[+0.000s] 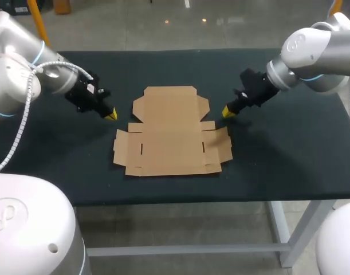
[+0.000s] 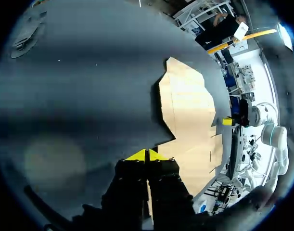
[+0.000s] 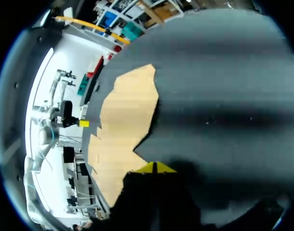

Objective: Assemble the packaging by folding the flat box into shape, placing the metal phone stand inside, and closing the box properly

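A: As the carton is not yet folded, what goes on the list?

B: Item one: flat box (image 1: 172,134), brown cardboard, every flap spread, lying at the middle of the table (image 1: 278,172), roughly midway between its far and near edges. No crease raised.

A: Item two?

B: Left tool (image 1: 110,115), just off the sheet's left flap, on the side of the table's left edge. Yellow tips pressed together, nothing between them. Whether the tips touch the cloth cannot be told.

A: And opposite?

B: Item three: right tool (image 1: 227,112), close beside the sheet's right flap, toward the table's right edge. Tips likewise closed on each other, nothing held.

A: The metal phone stand?

B: Not found in any view. Entered as unseen.

A: Stage?

B: Judged to be the very start: folding not begun.

A: Risks to note?

B: First, the sheet lies loose on dark cloth; a push from one side alone would likely slide or turn it rather than lift a flap. Second, closed tips cannot pinch an edge lying flush; they would need to part or get under it, and scraping could snag the cloth. Third, pressure away from a scored line could bend a panel wrongly, so the lid would later close badly.
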`<state>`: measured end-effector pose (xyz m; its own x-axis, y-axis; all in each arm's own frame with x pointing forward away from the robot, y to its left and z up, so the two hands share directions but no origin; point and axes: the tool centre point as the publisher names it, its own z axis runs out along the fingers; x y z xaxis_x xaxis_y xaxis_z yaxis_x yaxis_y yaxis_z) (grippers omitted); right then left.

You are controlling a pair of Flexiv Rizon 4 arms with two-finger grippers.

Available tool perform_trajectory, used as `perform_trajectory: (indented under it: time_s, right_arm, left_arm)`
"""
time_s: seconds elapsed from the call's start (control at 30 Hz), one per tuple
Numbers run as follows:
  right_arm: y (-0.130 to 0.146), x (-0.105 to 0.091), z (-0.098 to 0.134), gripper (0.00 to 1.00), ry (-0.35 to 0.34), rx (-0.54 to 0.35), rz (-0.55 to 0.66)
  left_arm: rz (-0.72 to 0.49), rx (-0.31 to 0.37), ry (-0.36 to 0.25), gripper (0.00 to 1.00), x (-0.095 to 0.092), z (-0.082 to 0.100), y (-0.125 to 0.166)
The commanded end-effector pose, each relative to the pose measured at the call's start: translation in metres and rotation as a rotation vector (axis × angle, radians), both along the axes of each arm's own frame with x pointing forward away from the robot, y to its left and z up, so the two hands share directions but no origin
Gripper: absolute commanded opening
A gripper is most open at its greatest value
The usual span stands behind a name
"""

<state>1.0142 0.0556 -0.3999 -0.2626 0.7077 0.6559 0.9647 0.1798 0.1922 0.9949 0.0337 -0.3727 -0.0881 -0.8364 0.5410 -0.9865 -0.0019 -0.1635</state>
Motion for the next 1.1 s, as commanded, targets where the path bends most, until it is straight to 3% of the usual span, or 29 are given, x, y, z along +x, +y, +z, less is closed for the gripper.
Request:
perform_trajectory:
  time_s: [0.03, 0.47, 1.1]
  right_arm:
    - [-0.002, -0.011, -0.007, 0.00, -0.028, 0.019, -0.032]
    - [0.006, -0.029, -0.013, 0.00, -0.066, 0.034, -0.033]
    - [0.014, -0.020, -0.028, 0.00, -0.051, 0.050, -0.030]
  left_arm:
    - [-0.020, -0.014, -0.022, 0.00, -0.002, -0.009, -0.003]
    - [-0.058, -0.008, -0.059, 0.00, -0.008, -0.017, -0.013]
    - [-0.073, -0.025, -0.088, 0.00, -0.010, -0.029, -0.017]
